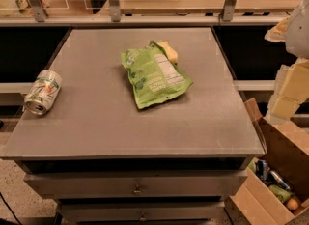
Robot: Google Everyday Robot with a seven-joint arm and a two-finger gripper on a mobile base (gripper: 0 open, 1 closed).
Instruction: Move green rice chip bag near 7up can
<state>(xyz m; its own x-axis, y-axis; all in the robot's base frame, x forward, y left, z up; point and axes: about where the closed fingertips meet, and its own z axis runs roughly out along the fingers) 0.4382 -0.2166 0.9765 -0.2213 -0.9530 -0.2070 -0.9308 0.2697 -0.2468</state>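
The green rice chip bag (pixel 154 74) lies flat near the middle of the grey table (pixel 96 122), with its white nutrition label facing up. The 7up can (pixel 43 92) lies on its side at the table's left edge, its shiny metal end towards the front. The bag and the can are well apart. My gripper (pixel 284 104) hangs at the right edge of the view, beyond the table's right side and away from both things. It holds nothing that I can see.
A small pale-yellow sponge block (pixel 169 50) peeks out from under the bag's far edge. An open cardboard box (pixel 270 190) with cans and other items stands on the floor at the right front. A railed counter (pixel 169 7) runs behind the table.
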